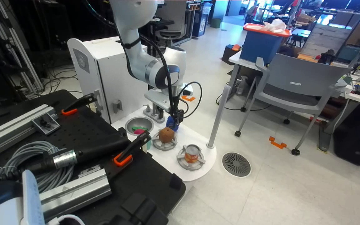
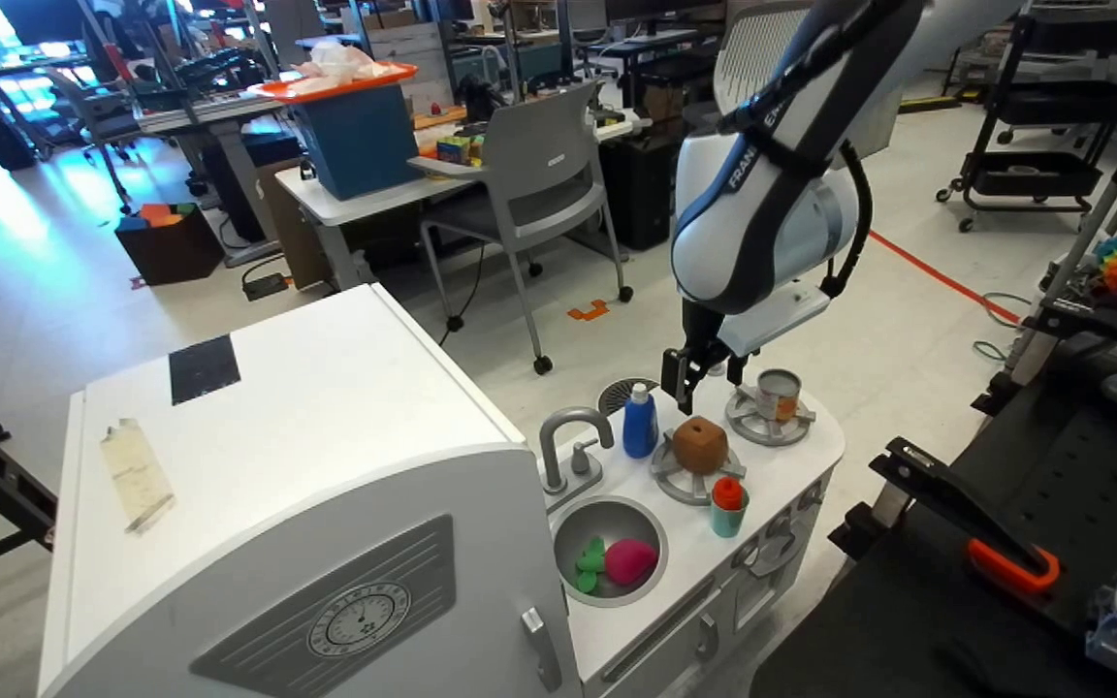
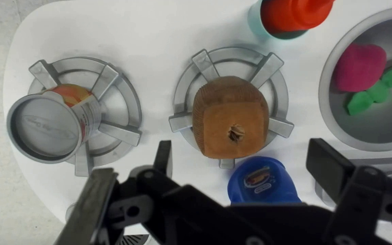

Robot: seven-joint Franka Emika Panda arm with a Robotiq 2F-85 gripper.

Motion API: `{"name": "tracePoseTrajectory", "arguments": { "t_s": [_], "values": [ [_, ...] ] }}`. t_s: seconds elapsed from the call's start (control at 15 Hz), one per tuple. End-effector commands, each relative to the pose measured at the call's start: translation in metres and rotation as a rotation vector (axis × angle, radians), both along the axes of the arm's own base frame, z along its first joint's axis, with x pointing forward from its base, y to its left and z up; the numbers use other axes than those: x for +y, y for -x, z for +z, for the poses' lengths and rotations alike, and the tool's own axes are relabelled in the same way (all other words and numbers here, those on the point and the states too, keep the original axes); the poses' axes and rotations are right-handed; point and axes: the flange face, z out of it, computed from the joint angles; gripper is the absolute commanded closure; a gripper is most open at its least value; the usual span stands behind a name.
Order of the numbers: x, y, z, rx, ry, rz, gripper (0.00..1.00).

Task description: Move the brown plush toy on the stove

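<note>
The brown plush toy is a rounded brown lump with a small hole in its top. It rests on the middle burner ring of the white toy stove, as both exterior views show. It also shows in an exterior view and in the wrist view. My gripper is open, with its fingers wide apart and nothing between the pads. It hangs above the stove near the toy and the blue bottle, as seen in an exterior view. The toy lies ahead of the fingertips in the wrist view.
A blue bottle stands close to the toy. A can sits on the end burner. A teal cup with a red bottle stands near the front edge. A sink holds a pink-green toy. A tall white cabinet and metal post rise nearby.
</note>
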Motion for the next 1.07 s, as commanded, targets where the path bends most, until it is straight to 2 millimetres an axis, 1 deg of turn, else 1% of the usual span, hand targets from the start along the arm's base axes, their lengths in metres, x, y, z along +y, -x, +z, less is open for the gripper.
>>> {"name": "tracePoseTrajectory", "arguments": {
  "t_s": [0.0,0.2,0.47,0.6,0.67,0.73,0.8,0.87,1.0],
  "values": [
    [0.0,-0.01,-0.04,0.001,0.052,0.001,0.0],
    [0.002,-0.003,-0.066,0.028,0.063,-0.002,0.0],
    [0.0,-0.004,-0.093,0.044,0.064,-0.001,0.0],
    [-0.002,-0.007,-0.102,0.051,0.074,0.009,0.0],
    [-0.003,-0.01,-0.104,0.053,0.074,0.006,0.12],
    [-0.006,-0.012,-0.106,0.061,0.075,-0.002,0.26],
    [-0.008,-0.014,-0.104,0.065,0.076,0.001,0.34],
    [-0.012,-0.012,-0.091,0.069,0.082,0.004,0.41],
    [-0.016,-0.016,-0.088,0.069,0.087,0.01,0.56]
  ]
}}
